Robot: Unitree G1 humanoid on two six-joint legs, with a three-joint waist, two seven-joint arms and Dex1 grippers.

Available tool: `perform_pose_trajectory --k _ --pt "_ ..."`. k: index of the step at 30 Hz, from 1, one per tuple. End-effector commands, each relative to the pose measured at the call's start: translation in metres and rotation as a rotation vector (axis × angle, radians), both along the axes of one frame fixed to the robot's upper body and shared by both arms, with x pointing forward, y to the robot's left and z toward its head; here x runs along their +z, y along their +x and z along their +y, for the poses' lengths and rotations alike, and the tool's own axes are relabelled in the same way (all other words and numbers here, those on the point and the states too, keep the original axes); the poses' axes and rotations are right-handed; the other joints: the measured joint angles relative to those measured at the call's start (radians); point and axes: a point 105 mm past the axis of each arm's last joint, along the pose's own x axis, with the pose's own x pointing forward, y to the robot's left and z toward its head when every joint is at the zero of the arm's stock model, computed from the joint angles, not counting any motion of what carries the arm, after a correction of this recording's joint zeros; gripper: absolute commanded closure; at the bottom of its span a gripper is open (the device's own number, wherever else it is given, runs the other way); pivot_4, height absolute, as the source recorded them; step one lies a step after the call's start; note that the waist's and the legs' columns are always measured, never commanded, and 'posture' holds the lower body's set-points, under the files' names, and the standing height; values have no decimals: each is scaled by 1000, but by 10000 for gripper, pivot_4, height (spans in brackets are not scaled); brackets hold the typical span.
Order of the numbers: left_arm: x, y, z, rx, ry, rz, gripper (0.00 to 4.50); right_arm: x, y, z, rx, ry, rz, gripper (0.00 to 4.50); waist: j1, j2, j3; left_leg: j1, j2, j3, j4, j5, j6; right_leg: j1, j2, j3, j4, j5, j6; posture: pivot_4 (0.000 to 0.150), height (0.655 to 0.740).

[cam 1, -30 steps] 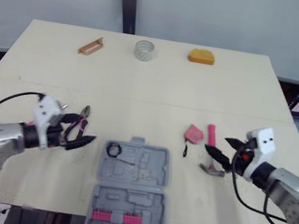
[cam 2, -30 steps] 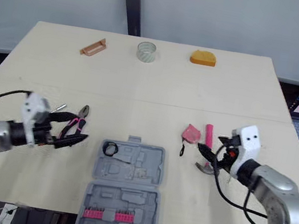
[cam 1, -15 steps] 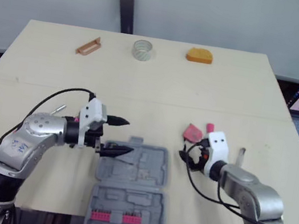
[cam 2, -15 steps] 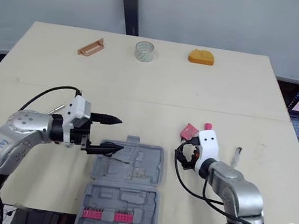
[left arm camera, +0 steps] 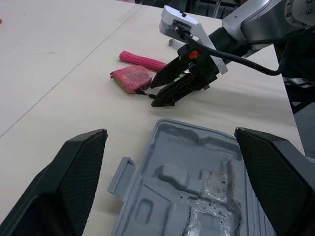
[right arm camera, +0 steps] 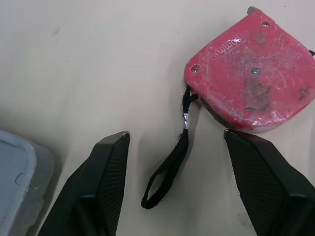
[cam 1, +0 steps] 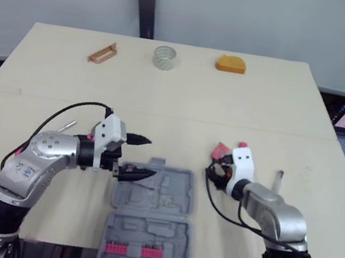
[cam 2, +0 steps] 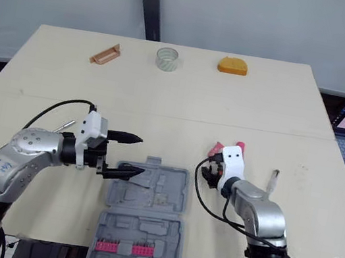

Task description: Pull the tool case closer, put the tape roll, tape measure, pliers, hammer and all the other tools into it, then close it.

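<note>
A pale wooden bench (cam 1: 263, 105) seen from above, with a grey plastic tool case (cam 1: 168, 192) lying open and flat near its front edge, midway between the robot's two arms. That spot looks chosen so either arm can drop tools into it. The case shows moulded, mostly vacant recesses in the far half and a row of pink bits (cam 1: 128, 249) in the near half.

The left end effector (cam 1: 152, 157) hangs over the case's far left corner, its two black fingers spread wide and holding nothing. It seems to be waiting there or ready to steady the case.

The right end effector (left arm camera: 151, 96) is low over the bench just right of the case, fingers parted and empty. From its wrist camera the fingers stand either side of a thin black wrist strap (right arm camera: 170, 169) that trails from the tape measure (right arm camera: 251, 69), which lies flat just past the fingertips. This looks like an approach to pick up the tape measure, not yet closed on it.

The tape measure is a rounded, scuffed pink-red shell with small screws and a raised maker's mark. Just beyond it lies the hammer's pink handle (left arm camera: 142, 60).

Along the far edge, well apart from the arms, sit a clear tape roll (cam 1: 165, 57), an orange object (cam 1: 230, 64) and a brown flat tool (cam 1: 103, 52), all not yet packed
</note>
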Motion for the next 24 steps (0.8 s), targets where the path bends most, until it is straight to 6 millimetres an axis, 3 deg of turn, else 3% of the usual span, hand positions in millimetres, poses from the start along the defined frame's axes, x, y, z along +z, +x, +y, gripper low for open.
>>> perform_pose_trajectory --k 1,8,13,16,20,21,24 --pt "5 -5 -6 -21 2 -33 0 7 3 2 -3 -3 -42 13579 0 0 0 0 0 0 0 0 0 0 0 0 0 0 0 1500 7400" --pt "3 -5 -9 -18 -6 -27 0 5 7 11 10 -12 -45 13579 0 0 0 0 0 0 0 0 0 0 0 0 0 0 0 1500 7400" --pt "4 -4 -9 -13 -6 -27 0 -2 11 5 -35 -30 -24 13579 -1 0 0 0 0 0 0 0 0 0 0 0 0 0 0 1500 7400" --pt "4 -5 -9 -10 -8 -26 0 -6 10 3 -38 -47 -18 22166 -1 0 0 0 0 0 0 0 0 0 0 0 0 0 0 1500 7400" --pt "3 -5 -10 -8 -13 -25 0 -10 7 6 -23 -57 -7 41924 -3 0 0 0 0 0 0 0 0 0 0 0 0 0 0 1500 7400" --pt "4 -5 -11 -7 -14 -25 0 -11 6 8 -19 -56 -5 44266 -4 0 0 0 0 0 0 0 0 0 0 0 0 0 0 1500 7400" --pt "4 -5 -11 -5 -17 -26 0 -13 5 9 -16 -57 -4 44266 -4 0 0 1 0 0 0 0 0 0 0 0 0 0 0 1500 7400"
